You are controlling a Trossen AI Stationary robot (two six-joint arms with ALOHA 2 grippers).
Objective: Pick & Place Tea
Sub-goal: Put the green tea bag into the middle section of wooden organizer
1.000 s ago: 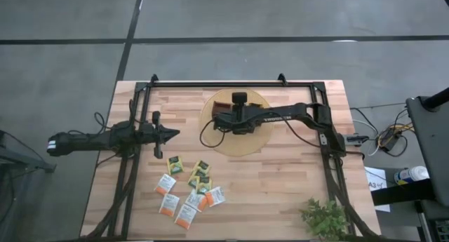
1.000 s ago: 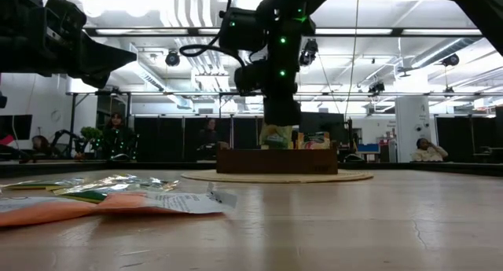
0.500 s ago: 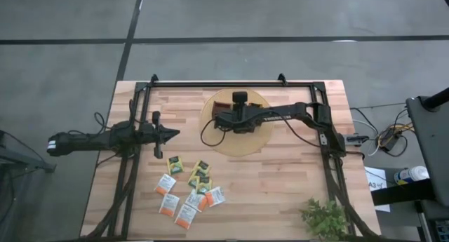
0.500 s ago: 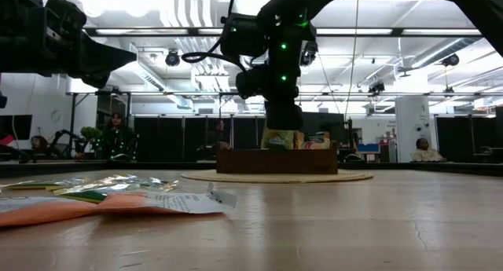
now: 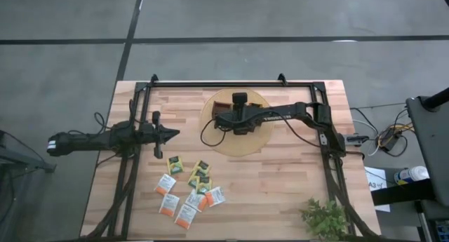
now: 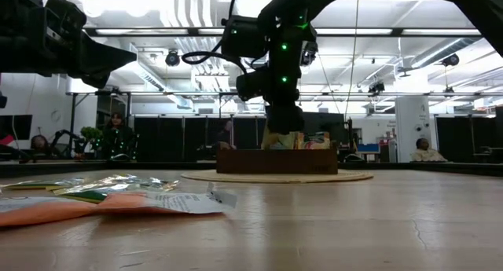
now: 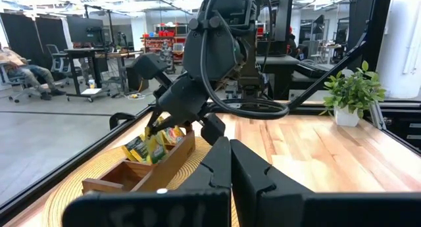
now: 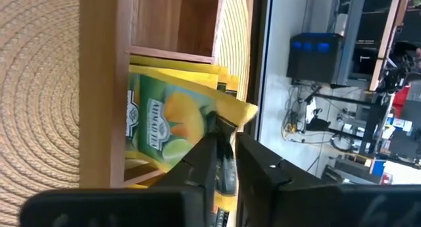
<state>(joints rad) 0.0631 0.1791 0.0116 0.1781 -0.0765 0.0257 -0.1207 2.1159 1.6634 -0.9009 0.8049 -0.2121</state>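
Several tea packets (image 5: 188,189), white-and-orange and yellow-green, lie flat on the near-left table. A brown wooden tray (image 5: 223,100) sits on a round woven mat (image 5: 245,145), and more packets (image 7: 154,145) stand in it. My right gripper (image 8: 225,141) hangs over the tray (image 6: 275,161), opening to let go of a yellow-green packet (image 8: 171,122). My left gripper (image 5: 172,133) hovers shut above the table, left of the mat. My right gripper has loosened its two fingers around the yellow-green packet at the upper edge, near a corner (image 8: 231,114). The fingers come from above, pointing down. The packet stands in a tray compartment beside other packets, its lower end inside the tray.
A small potted plant (image 5: 324,217) stands at the near-right corner. A black frame (image 5: 231,81) runs along the far edge and down both sides. Bare wood lies between the mat and the plant. People sit in the room beyond the table.
My right gripper has sunk slightly toward the tray, and the packet it has just let go sits lower in the compartment than before. The left arm has kept still.
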